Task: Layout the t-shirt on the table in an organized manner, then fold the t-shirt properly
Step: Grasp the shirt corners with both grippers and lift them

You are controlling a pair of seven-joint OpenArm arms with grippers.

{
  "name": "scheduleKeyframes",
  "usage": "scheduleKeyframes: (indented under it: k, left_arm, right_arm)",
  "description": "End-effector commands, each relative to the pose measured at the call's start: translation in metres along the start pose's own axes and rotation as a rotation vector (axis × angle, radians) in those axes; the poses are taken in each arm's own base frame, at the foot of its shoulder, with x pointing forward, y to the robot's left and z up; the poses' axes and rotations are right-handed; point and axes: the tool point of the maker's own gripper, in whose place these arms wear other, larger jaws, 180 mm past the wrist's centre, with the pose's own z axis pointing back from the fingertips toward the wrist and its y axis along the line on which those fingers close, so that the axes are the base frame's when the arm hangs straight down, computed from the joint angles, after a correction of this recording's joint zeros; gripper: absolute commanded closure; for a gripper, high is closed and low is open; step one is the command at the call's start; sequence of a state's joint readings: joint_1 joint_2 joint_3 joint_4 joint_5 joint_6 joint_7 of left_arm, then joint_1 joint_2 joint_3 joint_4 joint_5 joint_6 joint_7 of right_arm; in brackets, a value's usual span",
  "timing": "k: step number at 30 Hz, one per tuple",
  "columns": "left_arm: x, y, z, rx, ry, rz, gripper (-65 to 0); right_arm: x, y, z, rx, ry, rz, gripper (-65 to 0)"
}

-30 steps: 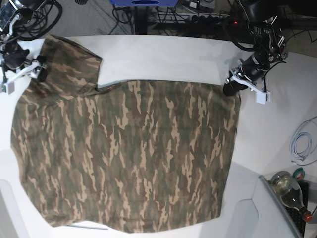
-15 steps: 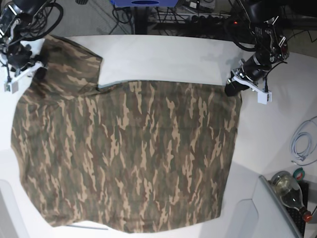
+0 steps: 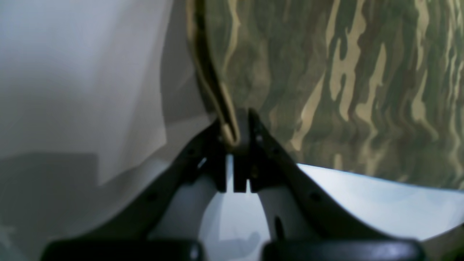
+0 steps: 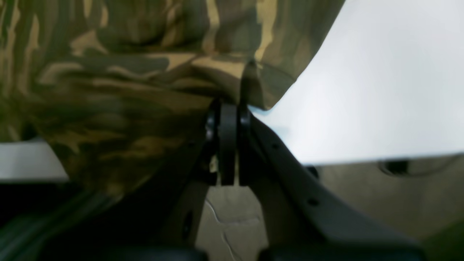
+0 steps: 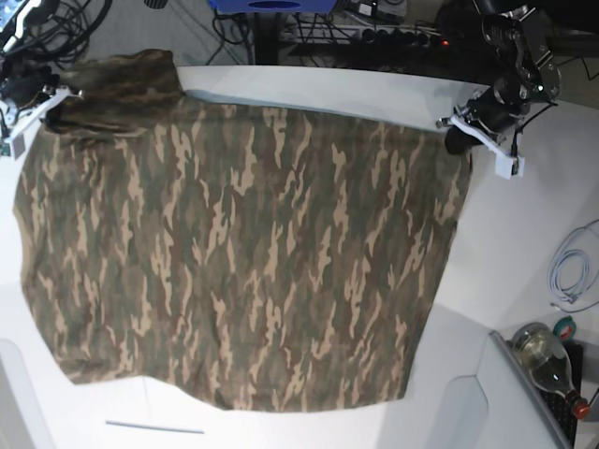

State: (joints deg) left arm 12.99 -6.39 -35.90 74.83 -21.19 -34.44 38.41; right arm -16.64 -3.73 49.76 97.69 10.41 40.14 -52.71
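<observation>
Between L hand [image 5: 458, 134] & R hand [image 5: 47, 105], both pinching corners, t-shirt [image 5: 243, 262] spreads.

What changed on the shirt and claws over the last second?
The right claw closed on the t-shirt at its far corner. Both claws then pulled the far edge away from the camera, shifting the cloth with its flap still folded over. The left claw kept its grip. The bottle and cable stayed put on the table.

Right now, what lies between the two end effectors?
In the base view, the camouflage t-shirt spans the whole stretch, its top edge running from the right end effector to the left end effector.
</observation>
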Motion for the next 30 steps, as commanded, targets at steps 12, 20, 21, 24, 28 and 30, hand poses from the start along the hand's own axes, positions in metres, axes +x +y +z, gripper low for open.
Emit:
scheduleKeyframes:
  k: [12,20,21,24,28,30]
  left_arm:
    - [0.053,-0.033,0.042,0.024,-0.073,-0.189,0.0]
    - [0.098,-0.047,0.033,0.043,-0.119,-0.129,0.0]
    - [0.105,-0.047,0.033,0.048,-0.133,-0.116,0.0]
    - [0.125,-0.050,0.029,0.050,-0.165,-0.097,0.0]
    - [0.132,-0.071,0.002,-0.017,-0.131,-0.106,0.0]
    - [0.131,-0.073,-0.012,-0.032,-0.098,-0.080,0.0]
  right_arm:
    - [0.039,0.029,0.006,0.036,-0.047,0.152,-0.2]
    - [0.091,0.014,0.024,-0.070,-0.075,0.226,-0.2]
    - [0.096,0.009,0.025,-0.097,-0.070,0.232,-0.2]
    - [0.113,-0.001,0.028,-0.160,-0.078,0.243,-0.5]
    - [0.132,0.003,0.012,-0.155,-0.058,0.247,-0.5]
    - [0.142,0.004,0.000,-0.149,-0.027,0.287,-0.3]
